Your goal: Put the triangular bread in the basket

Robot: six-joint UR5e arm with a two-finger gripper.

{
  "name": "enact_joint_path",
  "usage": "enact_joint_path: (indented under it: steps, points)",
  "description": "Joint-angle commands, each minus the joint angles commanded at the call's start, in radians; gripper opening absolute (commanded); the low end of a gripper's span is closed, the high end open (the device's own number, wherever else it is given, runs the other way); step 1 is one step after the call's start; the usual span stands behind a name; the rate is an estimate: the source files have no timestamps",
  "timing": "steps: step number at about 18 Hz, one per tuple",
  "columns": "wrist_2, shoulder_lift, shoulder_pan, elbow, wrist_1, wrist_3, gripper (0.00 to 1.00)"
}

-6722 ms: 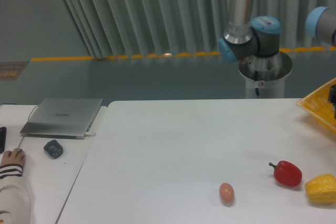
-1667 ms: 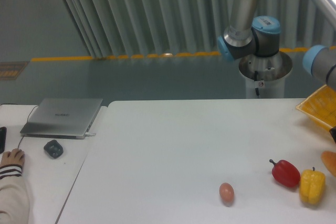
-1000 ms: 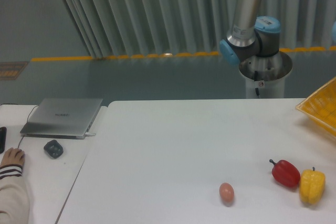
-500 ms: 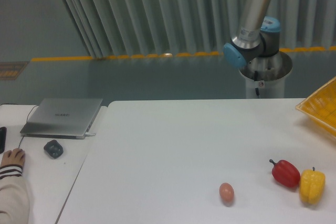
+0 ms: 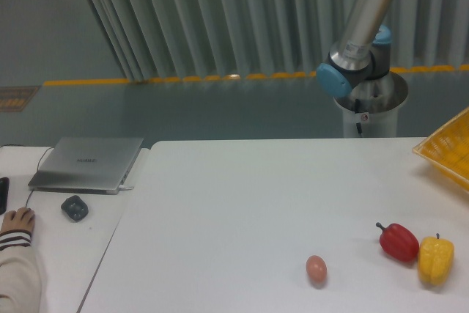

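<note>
The gripper is lying outside the frame, so its opening and load cannot be told; only the silver-and-blue robot arm (image 5: 364, 31) is showing at upper right; the triangular bread is nowhere in view; the bright yellow lattice-walled plastic basket (image 5: 447, 153) is sitting at the right edge; releasing should be happening well inside its rim, clear of the red pepper (image 5: 399, 242) and yellow pepper (image 5: 435, 259) at lower right.

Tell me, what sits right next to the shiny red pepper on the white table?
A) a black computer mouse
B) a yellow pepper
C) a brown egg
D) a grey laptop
B: the yellow pepper stands just right of the shiny red pepper, closer than anything else.
</note>
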Motion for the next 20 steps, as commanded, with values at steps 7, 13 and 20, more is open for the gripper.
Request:
enact_joint_path:
  steps: [7, 13, 20]
  points:
    - [-0.026, 0.028, 0.022, 0.000, -0.037, 0.026, 1.00]
    - [-0.040, 0.034, 0.063, -0.006, -0.057, 0.026, 1.00]
    - [-0.040, 0.037, 0.107, -0.026, -0.057, 0.028, 1.00]
